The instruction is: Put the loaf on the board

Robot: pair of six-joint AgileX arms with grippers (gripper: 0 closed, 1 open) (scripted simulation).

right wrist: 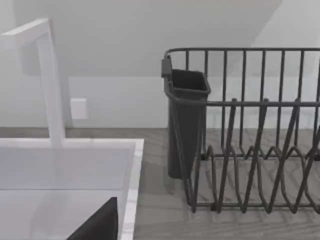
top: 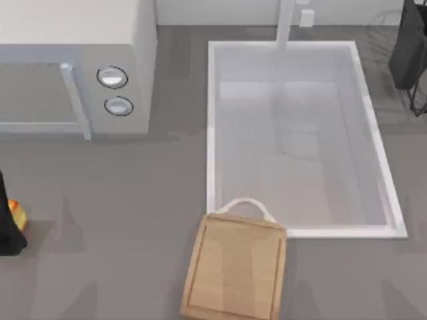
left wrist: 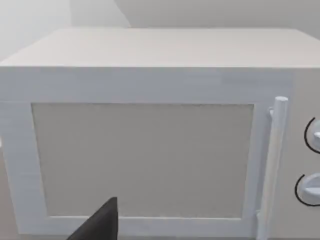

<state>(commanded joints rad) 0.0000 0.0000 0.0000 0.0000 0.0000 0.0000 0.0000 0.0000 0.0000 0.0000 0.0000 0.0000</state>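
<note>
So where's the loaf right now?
In the top view the loaf sits at the far left edge of the table, against the dark left hand, below the microwave and well left of the board.

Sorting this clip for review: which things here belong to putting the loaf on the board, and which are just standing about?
Belong to the job:
- loaf, at the table's far left edge, beside the dark left pincer
- board, in front of the sink, nothing on it

Standing about:
- microwave
- sink with its tap
- dish rack with its cup
</note>
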